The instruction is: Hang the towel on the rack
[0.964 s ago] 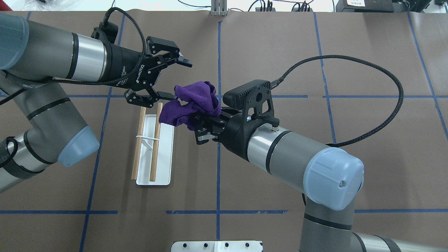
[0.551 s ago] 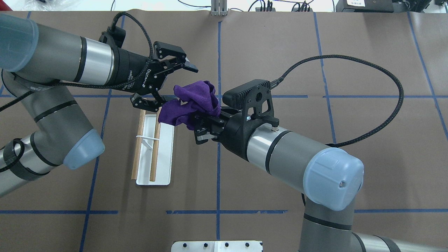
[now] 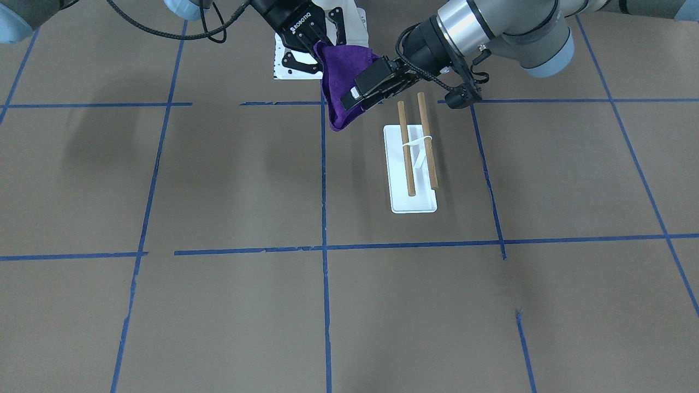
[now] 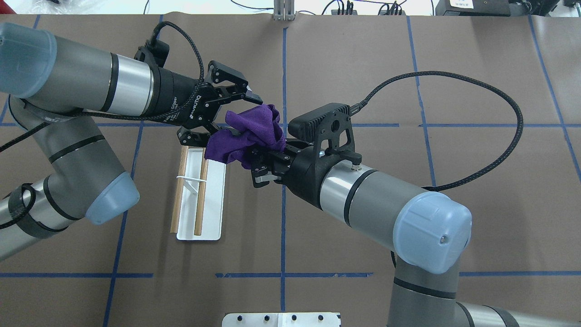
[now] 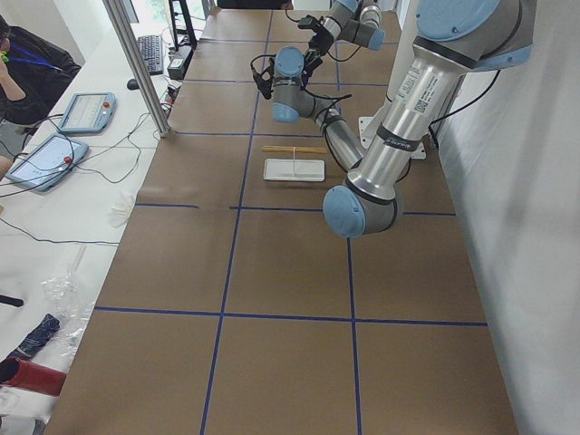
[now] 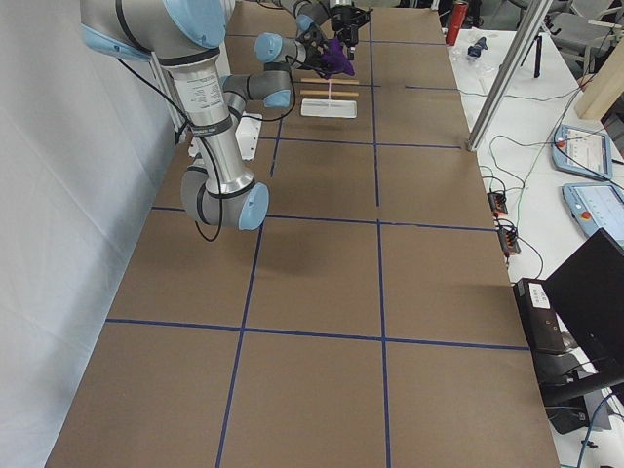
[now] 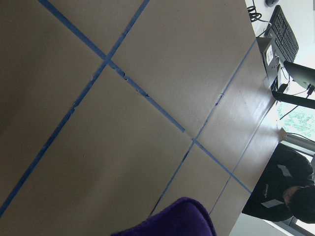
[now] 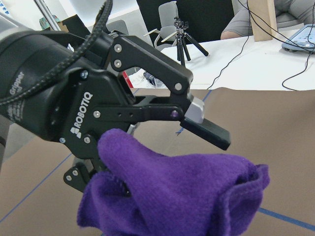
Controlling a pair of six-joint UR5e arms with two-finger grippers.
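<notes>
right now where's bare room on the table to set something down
Bare: the table on the operators' side of the rack, and the half on the robot's right, though the right arm overhangs part. Crowded: above the rack, where the left arm meets it at the towel.

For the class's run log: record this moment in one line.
right gripper: shut on towel | left gripper: open around towel | rack: bare

The crumpled purple cloth towel, pinched by the right black two-finger gripper, fills the gap between the left black two-finger gripper's spread fingers and overhangs one end of the white-based, two-rod wooden rack, whose remaining length stands uncovered, flanked by flat brown paper-covered table.
</notes>
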